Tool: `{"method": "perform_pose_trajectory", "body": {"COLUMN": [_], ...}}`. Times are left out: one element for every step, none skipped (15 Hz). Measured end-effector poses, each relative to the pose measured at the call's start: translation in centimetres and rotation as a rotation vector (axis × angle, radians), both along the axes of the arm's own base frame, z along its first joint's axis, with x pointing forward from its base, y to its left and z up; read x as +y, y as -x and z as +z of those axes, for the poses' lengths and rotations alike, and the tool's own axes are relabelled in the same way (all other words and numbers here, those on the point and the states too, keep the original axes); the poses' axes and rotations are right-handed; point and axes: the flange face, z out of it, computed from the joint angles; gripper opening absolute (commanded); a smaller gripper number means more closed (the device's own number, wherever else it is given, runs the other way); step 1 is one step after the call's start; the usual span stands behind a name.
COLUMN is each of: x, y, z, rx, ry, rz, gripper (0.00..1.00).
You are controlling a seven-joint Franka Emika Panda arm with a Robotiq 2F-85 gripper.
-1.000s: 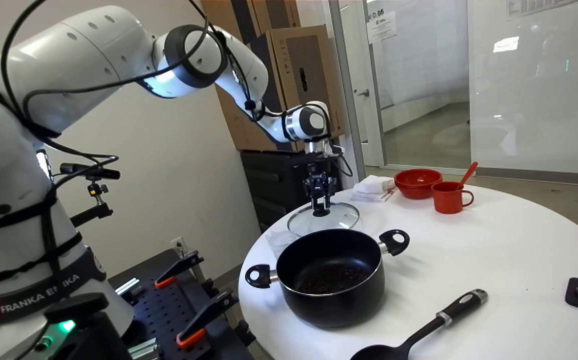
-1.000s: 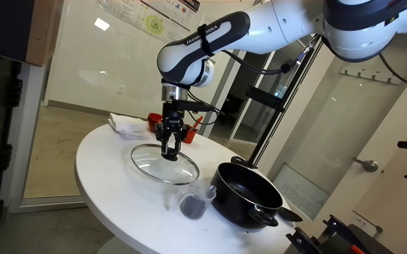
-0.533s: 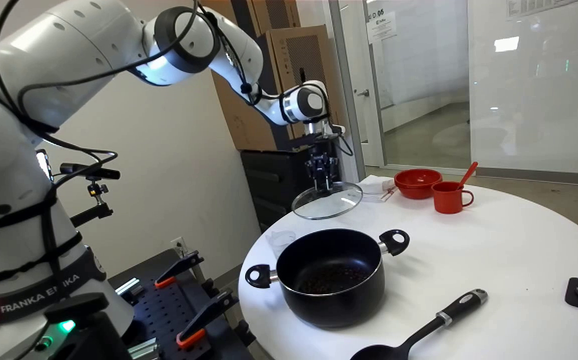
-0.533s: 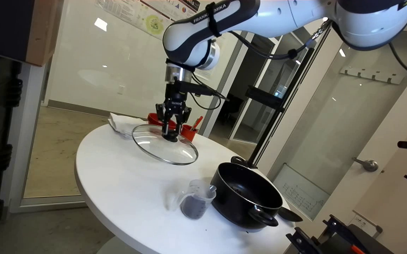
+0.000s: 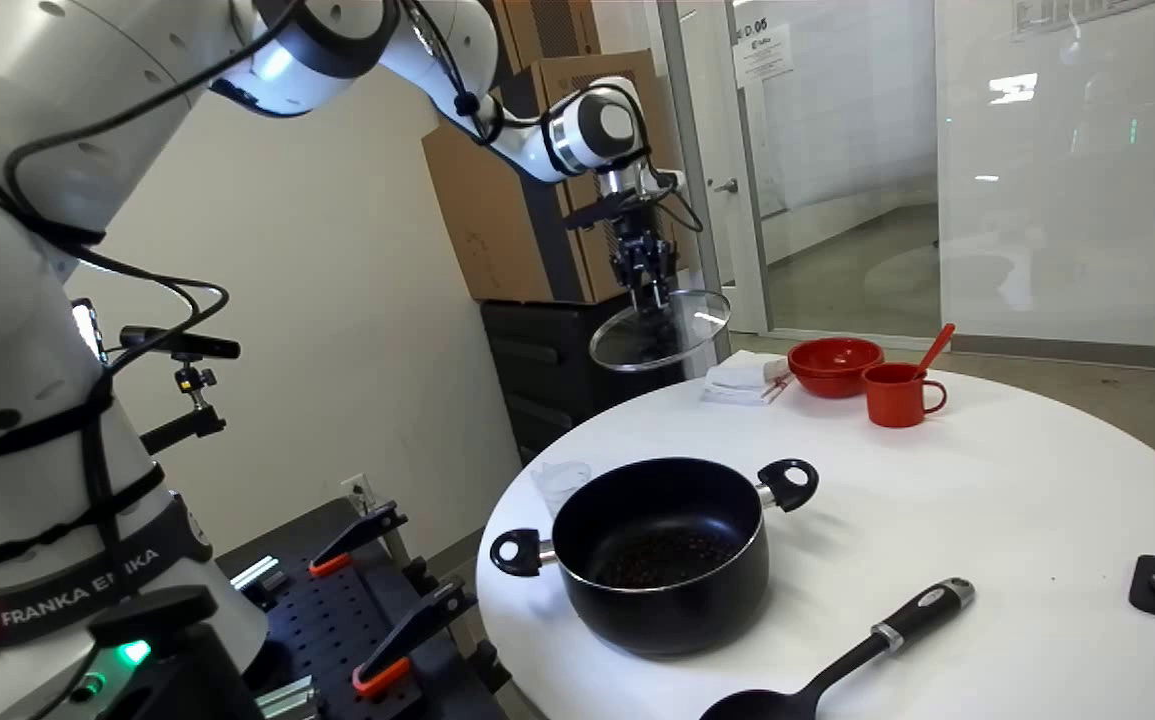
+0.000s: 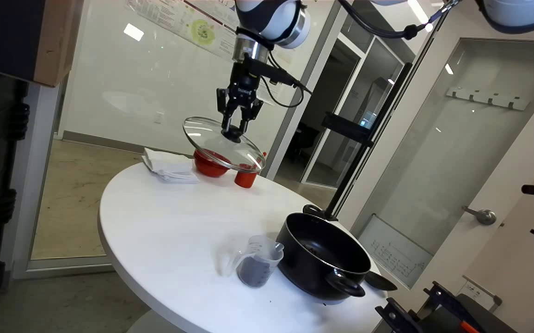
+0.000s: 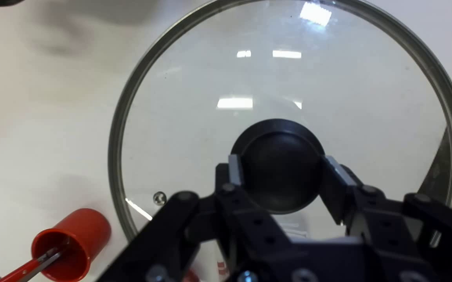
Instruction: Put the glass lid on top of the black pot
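The gripper [image 6: 234,129] is clamped on the dark knob [image 7: 281,172] of the glass lid [image 6: 223,145], which hangs in the air above the tabletop [image 5: 987,510]. In an exterior view, the black pot [image 5: 665,610] stands nearer, and a red mug [image 5: 894,400] sits farther back, to the right.

The round white table [image 6: 169,217] stands near a glossy wall [image 6: 119,83] bearing a poster [image 6: 202,32] and a bright reflection [image 6: 133,32]. Cardboard boxes [image 5: 492,225] rest on a black cabinet [image 5: 559,378]. The floor [image 6: 79,203] beyond is tan.
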Motion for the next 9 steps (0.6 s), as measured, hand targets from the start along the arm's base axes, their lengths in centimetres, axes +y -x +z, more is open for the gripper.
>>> {"method": "perform_pose_trajectory", "body": {"x": [-0.5,-1.2,-1.9,-2.8,-3.7,-4.7,-5.6,-6.5,-7.4], "y": [0.3,0.6,1.0,1.5,2.0,2.6,3.3,4.0,4.8], "z": [1.0,1.8,2.3,2.6,2.6,2.5,2.3,2.0,1.6], "rx": [-0.001,0.001,0.006,0.013,0.023,0.035,0.050,0.065,0.079], "ry": [0.003,0.008,0.013,0.020,0.027,0.033,0.038,0.043,0.048], "rz": [-0.007,-0.015,-0.026,-0.041,-0.056,-0.073,-0.088,-0.104,-0.121], "gripper": [0.25,0.25,0.25,0.25,0.25,0.25,0.25,0.25,0.25]}}
